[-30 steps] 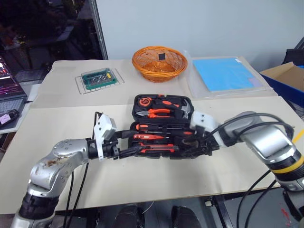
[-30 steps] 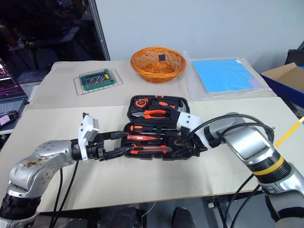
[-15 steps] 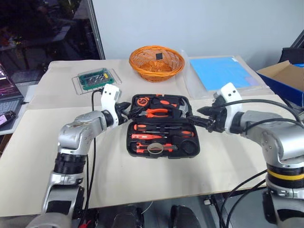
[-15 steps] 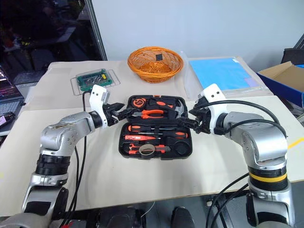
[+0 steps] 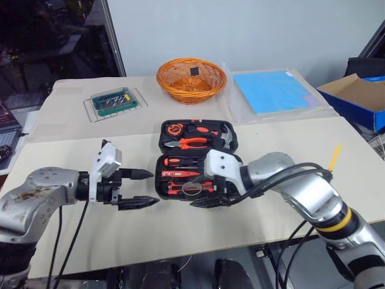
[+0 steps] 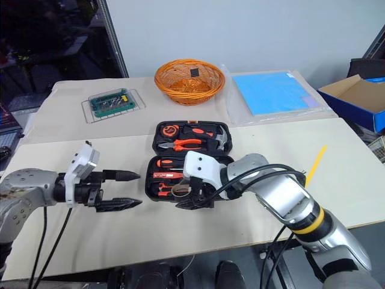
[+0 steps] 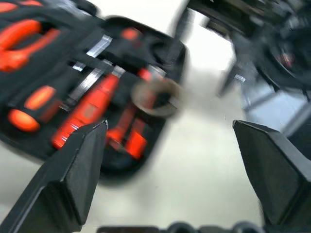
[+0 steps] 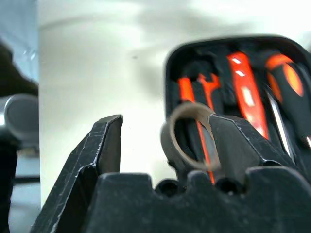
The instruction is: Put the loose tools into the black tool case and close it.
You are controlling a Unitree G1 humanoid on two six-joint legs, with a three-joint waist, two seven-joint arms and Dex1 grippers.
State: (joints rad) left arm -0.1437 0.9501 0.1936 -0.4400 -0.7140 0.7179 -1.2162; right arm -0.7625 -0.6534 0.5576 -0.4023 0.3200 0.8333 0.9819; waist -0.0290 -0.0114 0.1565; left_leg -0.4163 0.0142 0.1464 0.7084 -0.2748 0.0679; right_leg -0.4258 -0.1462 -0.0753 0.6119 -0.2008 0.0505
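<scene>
The black tool case lies open mid-table, orange-handled tools seated in its recesses. The right gripper hovers at its near edge, fingers apart, empty. The left gripper is in motion just left, spread wide. A wicker basket sits beyond.

no readable text, no labels or brand names legible, no numbers or signs to make out on any object in these views
</scene>
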